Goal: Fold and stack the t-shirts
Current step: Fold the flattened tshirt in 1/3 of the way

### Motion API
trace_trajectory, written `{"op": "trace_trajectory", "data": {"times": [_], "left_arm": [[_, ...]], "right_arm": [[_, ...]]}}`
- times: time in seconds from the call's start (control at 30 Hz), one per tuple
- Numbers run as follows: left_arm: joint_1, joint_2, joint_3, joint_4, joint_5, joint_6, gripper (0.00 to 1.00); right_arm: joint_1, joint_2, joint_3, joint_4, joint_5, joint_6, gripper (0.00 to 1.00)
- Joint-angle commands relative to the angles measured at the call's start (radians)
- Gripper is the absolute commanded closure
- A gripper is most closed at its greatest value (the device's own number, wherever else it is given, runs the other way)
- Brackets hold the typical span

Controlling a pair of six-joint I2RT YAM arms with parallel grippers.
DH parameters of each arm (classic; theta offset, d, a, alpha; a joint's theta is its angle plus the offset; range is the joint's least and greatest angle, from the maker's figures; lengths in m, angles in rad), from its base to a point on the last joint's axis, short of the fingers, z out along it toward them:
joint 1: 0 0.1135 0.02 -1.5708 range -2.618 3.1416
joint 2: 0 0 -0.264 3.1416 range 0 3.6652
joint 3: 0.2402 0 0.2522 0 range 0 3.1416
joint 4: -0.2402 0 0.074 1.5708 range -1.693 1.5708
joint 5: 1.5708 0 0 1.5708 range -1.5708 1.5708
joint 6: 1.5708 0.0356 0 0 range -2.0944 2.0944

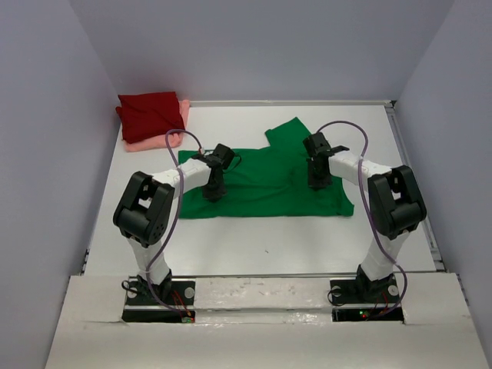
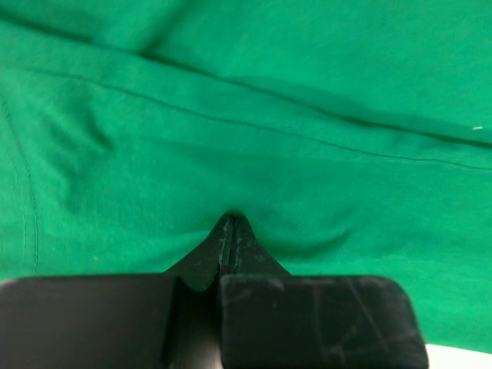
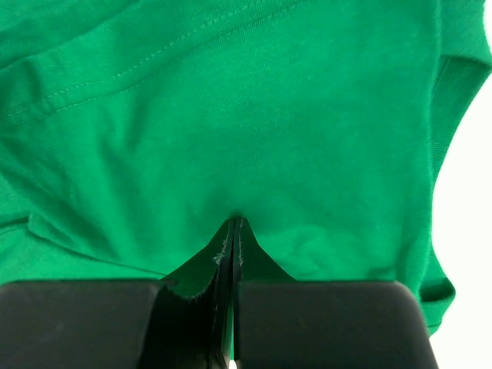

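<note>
The green t-shirt (image 1: 269, 181) lies spread across the middle of the table, one sleeve (image 1: 288, 132) pointing to the far side. My left gripper (image 1: 214, 191) is down on its left part, jaws shut, the tips (image 2: 231, 221) pinched into puckered green cloth. My right gripper (image 1: 317, 181) is down on the shirt's right part, also shut, with cloth gathered at its tips (image 3: 234, 223). A stitched hem (image 3: 115, 77) runs just beyond them. The dark red t-shirt (image 1: 150, 113) lies folded on the salmon pink t-shirt (image 1: 157, 138) at the far left corner.
White table (image 1: 254, 246) with grey walls on three sides. A raised rail (image 1: 415, 184) runs along the right edge. Both arm bases (image 1: 157, 296) sit at the near edge, with purple cables looping above each arm.
</note>
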Motion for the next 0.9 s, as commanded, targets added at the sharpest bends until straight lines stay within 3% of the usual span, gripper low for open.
{"op": "trace_trajectory", "data": {"times": [0.0,0.47,0.87], "left_arm": [[-0.006,0.020,0.011,0.023,0.048,0.006,1.00],[-0.008,-0.056,-0.139,0.040,0.146,-0.058,1.00],[-0.050,-0.303,-0.296,-0.073,0.146,-0.236,1.00]], "right_arm": [[0.025,0.024,-0.024,0.037,0.010,0.048,1.00],[0.054,-0.105,-0.181,0.016,-0.012,0.139,1.00],[0.129,-0.346,-0.304,-0.119,-0.001,0.266,1.00]]}}
